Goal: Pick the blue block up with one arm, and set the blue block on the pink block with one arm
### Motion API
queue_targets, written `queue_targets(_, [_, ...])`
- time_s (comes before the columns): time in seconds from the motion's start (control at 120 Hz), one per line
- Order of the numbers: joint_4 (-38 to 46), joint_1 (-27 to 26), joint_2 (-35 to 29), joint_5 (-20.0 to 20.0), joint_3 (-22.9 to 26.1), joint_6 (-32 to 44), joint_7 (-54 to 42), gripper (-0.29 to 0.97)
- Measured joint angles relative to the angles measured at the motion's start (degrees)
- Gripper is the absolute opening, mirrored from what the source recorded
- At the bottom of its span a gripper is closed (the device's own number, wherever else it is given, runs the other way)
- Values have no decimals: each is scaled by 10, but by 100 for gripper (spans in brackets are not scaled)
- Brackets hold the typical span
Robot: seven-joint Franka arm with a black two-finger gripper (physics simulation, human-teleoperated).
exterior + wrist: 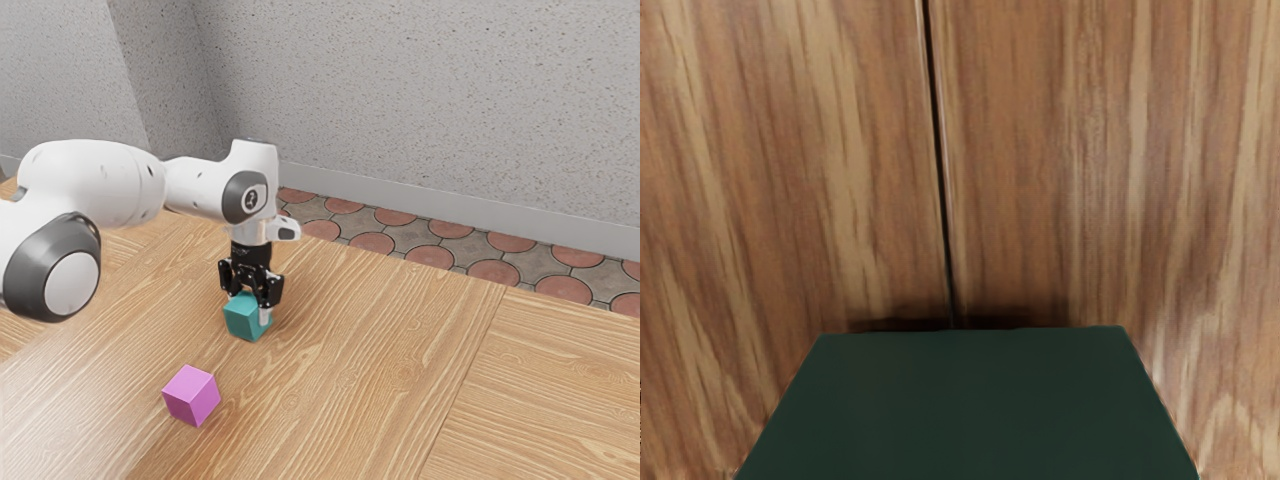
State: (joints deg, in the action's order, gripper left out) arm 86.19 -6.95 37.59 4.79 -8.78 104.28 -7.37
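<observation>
The blue block (246, 320), a teal-blue cube, rests on the wooden table (400, 340) near its middle. My gripper (252, 300) hangs straight down over it, closed on the block, with the tips of its black fingers down against the block on two sides. In the wrist view the block's dark top face (970, 410) lies just under my hand, casting a thin shadow on the wood beyond it. The pink block (191, 394), a magenta cube, sits on the table nearer the front and toward the exterior view's left of the blue block, apart from it.
The table's planks stretch away toward the exterior view's right. Behind the table lie a floor of round reddish tiles (450, 240) and a grey wall (420, 90). The arm's white links (110, 190) reach in from the exterior view's left.
</observation>
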Motion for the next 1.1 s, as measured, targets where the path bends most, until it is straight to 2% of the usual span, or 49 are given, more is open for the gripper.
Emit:
queue_targets(0.217, [68,-2,-84,-19,8,-2,7,40])
queue_targets(0.458, [216,-2,-212,-45,15,-3,22,40])
queue_targets(0.708, [331,-2,-305,-65,15,1,39,40])
queue_targets(0.867, [377,-2,-349,-76,21,5,53,40])
queue_targets(1.1, [403,2,-365,-80,45,10,75,40])
